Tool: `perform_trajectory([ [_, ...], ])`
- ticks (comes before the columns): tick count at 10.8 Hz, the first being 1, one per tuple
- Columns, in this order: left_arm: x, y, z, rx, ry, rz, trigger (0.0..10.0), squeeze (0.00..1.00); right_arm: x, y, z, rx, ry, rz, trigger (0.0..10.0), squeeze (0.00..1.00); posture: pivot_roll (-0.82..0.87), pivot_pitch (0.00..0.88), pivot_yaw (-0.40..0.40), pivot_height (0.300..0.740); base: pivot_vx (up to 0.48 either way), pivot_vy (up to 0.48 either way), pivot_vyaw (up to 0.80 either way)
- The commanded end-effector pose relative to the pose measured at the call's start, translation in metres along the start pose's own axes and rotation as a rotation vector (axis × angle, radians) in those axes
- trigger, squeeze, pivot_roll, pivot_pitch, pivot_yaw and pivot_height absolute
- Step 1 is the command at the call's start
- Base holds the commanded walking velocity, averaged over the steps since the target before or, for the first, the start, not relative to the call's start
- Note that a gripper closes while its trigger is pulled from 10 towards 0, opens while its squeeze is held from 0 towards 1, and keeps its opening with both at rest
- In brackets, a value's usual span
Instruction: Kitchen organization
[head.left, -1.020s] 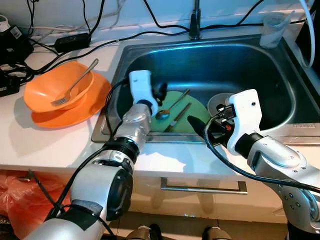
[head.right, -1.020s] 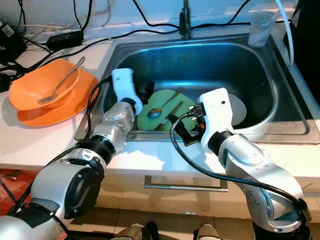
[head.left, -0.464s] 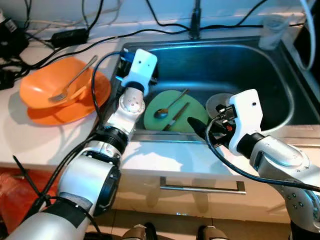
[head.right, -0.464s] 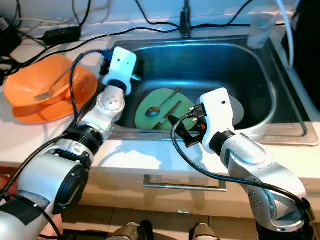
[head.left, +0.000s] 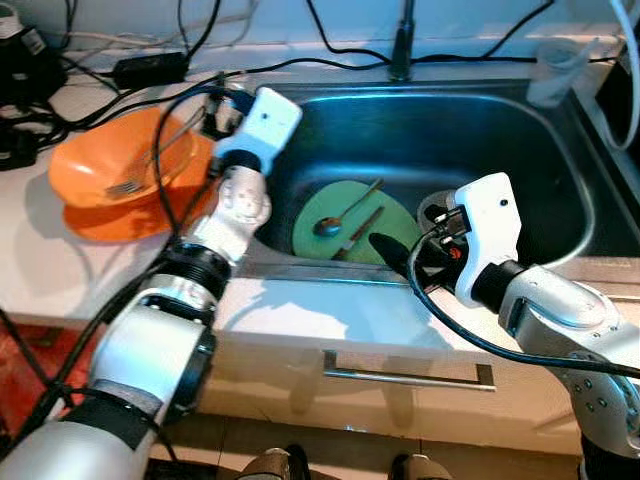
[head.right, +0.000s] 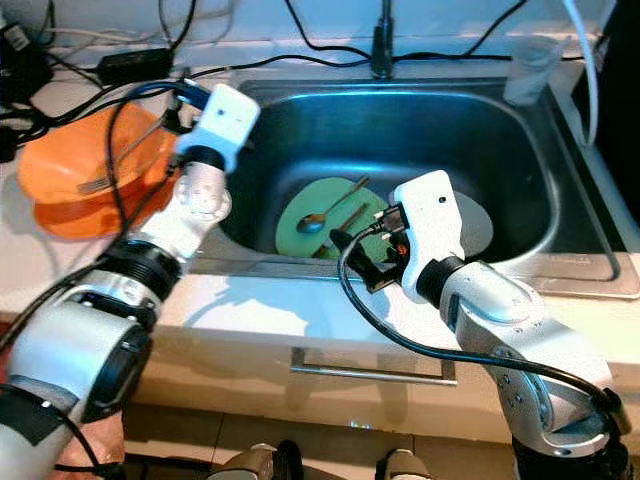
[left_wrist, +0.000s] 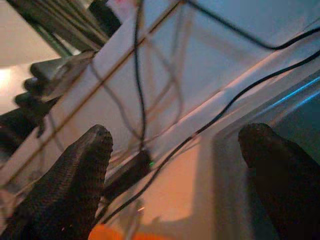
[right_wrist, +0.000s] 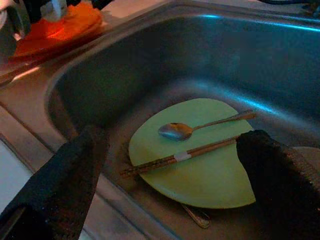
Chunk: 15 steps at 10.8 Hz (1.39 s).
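Observation:
A green plate (head.left: 385, 212) lies in the steel sink (head.left: 460, 130) with a metal spoon (head.left: 328, 226) and a pair of chopsticks (head.left: 358, 232) on it. My right gripper (right_wrist: 175, 139) hovers open at the sink's front rim, pointing at the plate, its fingers (head.left: 386, 250) empty. An orange bowl (head.left: 95, 170) with a fork (head.left: 140, 178) in it sits on an orange plate (head.left: 130, 220) on the counter to the left. My left gripper (left_wrist: 175, 145) is raised above the counter between the bowl and the sink's left rim, open and empty.
A grey plate (head.left: 432, 208) lies in the sink to the right of the green one. A faucet (head.left: 403, 55) stands behind the sink, a plastic cup (head.left: 556, 70) at the back right. Black cables and a power strip (head.left: 150, 68) cross the back counter.
My left arm has lifted out of the sink and swung left toward the orange bowl. The right gripper has stayed at the sink's front rim.

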<state>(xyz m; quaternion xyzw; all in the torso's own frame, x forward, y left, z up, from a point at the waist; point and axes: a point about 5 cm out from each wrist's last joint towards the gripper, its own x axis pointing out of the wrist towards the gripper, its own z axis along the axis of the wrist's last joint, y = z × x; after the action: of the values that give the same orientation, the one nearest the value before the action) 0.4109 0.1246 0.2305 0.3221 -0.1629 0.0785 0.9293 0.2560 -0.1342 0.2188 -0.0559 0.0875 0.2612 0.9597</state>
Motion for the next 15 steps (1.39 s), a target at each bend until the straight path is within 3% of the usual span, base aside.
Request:
perform_trajectory([
  [1, 0.001, 0.007, -0.004, 0.042, 0.009, 0.033, 10.0, 1.0, 0.001, 0.002, 0.001, 0.001, 0.0, 0.027, 10.0, 0.0, -0.22, 0.112, 0.083, 0.74, 0.0, 0.0, 0.0],
  [3, 0.005, 0.023, -0.012, 0.115, 0.024, 0.075, 10.0, 1.0, 0.001, 0.001, 0.002, -0.003, -0.001, 0.033, 10.0, 0.0, -0.21, 0.101, 0.084, 0.74, 0.0, 0.0, 0.0],
  [4, 0.004, 0.029, -0.024, 0.154, 0.085, 0.072, 10.0, 1.0, 0.002, 0.001, 0.002, -0.003, -0.005, 0.038, 10.0, 0.0, -0.21, 0.096, 0.081, 0.74, 0.0, 0.0, 0.0],
  [5, 0.004, 0.033, -0.03, 0.165, 0.116, 0.065, 10.0, 0.08, 0.002, 0.002, 0.003, -0.001, -0.011, 0.047, 10.0, 0.0, -0.21, 0.095, 0.08, 0.74, 0.0, 0.0, 0.0],
  [6, 0.004, 0.038, -0.035, 0.165, 0.143, 0.059, 10.0, 0.0, 0.002, 0.004, 0.005, 0.001, -0.021, 0.062, 10.0, 0.0, -0.21, 0.093, 0.078, 0.74, 0.0, 0.0, 0.0],
  [10, 0.002, 0.04, -0.048, 0.103, 0.23, -0.007, 10.0, 0.0, -0.003, 0.016, 0.017, 0.023, -0.098, 0.154, 10.0, 0.0, -0.22, 0.101, 0.089, 0.74, 0.0, 0.0, 0.0],
  [15, 0.007, 0.036, -0.042, -0.011, 0.255, -0.11, 10.0, 0.0, -0.006, 0.018, 0.015, 0.033, -0.1, 0.159, 10.0, 0.0, -0.22, 0.109, 0.1, 0.74, 0.0, 0.0, 0.0],
])
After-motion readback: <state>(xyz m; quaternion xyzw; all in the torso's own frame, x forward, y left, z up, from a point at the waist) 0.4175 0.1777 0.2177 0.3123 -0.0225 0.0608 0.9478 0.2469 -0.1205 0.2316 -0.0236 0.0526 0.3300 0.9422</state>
